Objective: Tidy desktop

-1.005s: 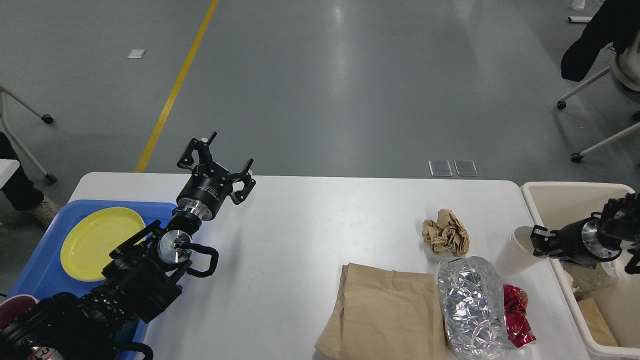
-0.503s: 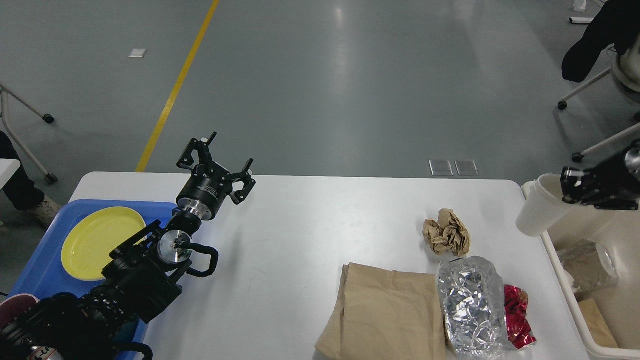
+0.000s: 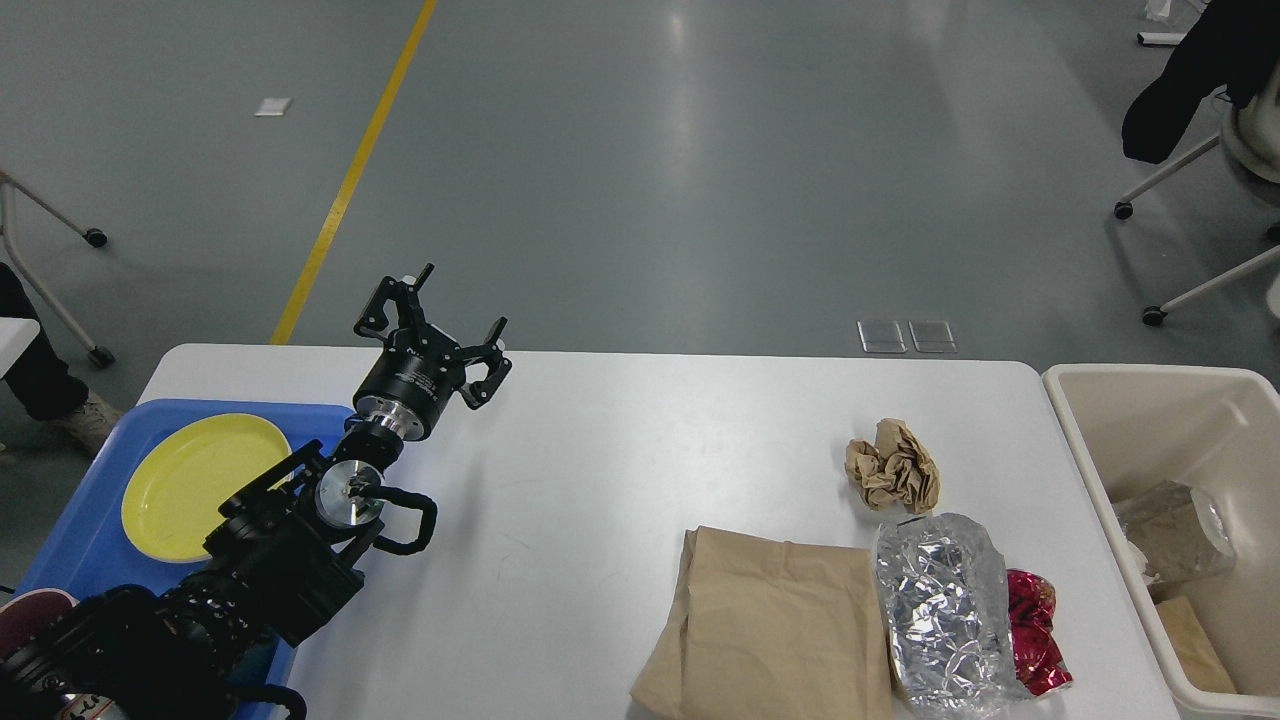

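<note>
The large white smooth rectangular worktop (image 3: 600,480) with rounded corners fills the lower part of the head view. The left end effector (image 3: 442,318) hangs over the worktop's far left edge, its two fingers spread apart with nothing between them. The right end effector is out of sight. A crumpled brown paper ball (image 3: 893,466), a flat brown paper bag (image 3: 775,625), a crinkled silver foil bag (image 3: 942,605) and a red foil wrapper (image 3: 1035,632) lie on the worktop's right side, well apart from the left end effector. A blue plastic tray (image 3: 75,560) with a round yellow plate (image 3: 195,485) sits at the left; a beige plastic bin (image 3: 1090,400) stands at the right.
</note>
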Controlling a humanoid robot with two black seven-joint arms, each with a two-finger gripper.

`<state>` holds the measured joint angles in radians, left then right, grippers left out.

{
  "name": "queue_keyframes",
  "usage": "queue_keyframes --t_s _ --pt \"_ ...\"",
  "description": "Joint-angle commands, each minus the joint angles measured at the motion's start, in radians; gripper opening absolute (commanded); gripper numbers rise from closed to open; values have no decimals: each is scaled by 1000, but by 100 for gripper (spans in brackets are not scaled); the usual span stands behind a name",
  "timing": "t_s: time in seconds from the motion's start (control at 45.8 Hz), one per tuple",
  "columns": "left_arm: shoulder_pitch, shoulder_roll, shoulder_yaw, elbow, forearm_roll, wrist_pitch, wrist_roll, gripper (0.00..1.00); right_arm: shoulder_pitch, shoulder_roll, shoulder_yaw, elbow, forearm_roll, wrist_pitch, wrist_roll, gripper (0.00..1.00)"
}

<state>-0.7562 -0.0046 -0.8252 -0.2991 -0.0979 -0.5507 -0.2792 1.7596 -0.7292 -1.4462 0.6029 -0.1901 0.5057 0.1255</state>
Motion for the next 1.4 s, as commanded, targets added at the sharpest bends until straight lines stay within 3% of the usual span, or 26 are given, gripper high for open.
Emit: queue_keyframes --t_s 0.0,0.175,0.481,0.503,0.568,0.612,0.94,1.115,1.224,1.377 --pt "0 0 0 0 0 0 0 98 -97 -53 26 -3 24 -189 0 0" --pt "0 0 0 0 0 0 0 98 -256 -68 96 -5 26 -345 3 0" --pt "0 0 0 0 0 0 0 98 -592 -58 320 -95 86 -394 5 0" --pt "0 0 0 0 0 0 0 98 -614 -55 335 -109 90 -394 5 9" --pt "0 0 0 0 0 0 0 98 -660 -36 377 -159 90 -397 5 53" --pt "0 0 0 0 0 0 0 98 -683 -18 401 -190 90 -397 5 66" --pt "0 0 0 0 0 0 0 98 -747 36 437 -216 90 -397 5 70" --pt "0 0 0 0 0 0 0 98 -729 36 437 -204 90 -389 9 93" --pt "0 0 0 0 0 0 0 98 -660 56 425 -198 87 -381 11 99" --pt "0 0 0 0 0 0 0 98 -540 82 392 -143 51 -372 11 100"
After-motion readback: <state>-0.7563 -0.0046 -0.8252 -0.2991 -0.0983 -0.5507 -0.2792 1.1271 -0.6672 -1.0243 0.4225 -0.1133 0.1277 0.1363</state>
